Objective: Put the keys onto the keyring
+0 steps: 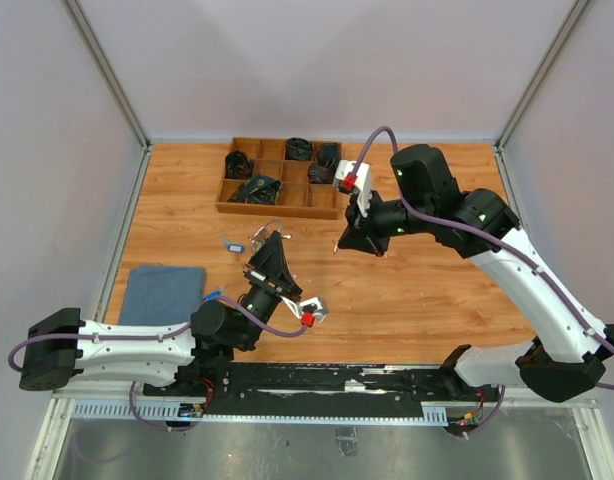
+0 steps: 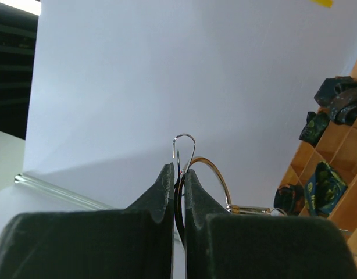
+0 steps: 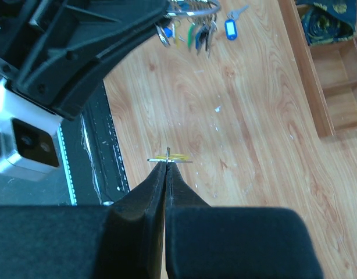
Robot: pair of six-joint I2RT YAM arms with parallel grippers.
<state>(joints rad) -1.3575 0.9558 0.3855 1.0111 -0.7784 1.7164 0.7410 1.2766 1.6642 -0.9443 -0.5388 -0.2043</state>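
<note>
My left gripper (image 1: 276,240) is shut on the keyring (image 2: 216,176), a thin silver wire ring that rises above the closed fingertips (image 2: 164,181) in the left wrist view. In the right wrist view the ring (image 3: 197,9) shows at the top with green and blue keys (image 3: 195,34) hanging from it. My right gripper (image 1: 340,243) is shut on a yellow-headed key (image 3: 170,157), seen edge-on at its fingertips, held above the wood a little right of the ring. Key and ring are apart.
A small blue tag (image 1: 232,245) lies on the table left of the left gripper; it also shows in the right wrist view (image 3: 229,29). A wooden compartment tray (image 1: 227,208) with dark items stands behind. A blue cloth (image 1: 162,293) lies at the left.
</note>
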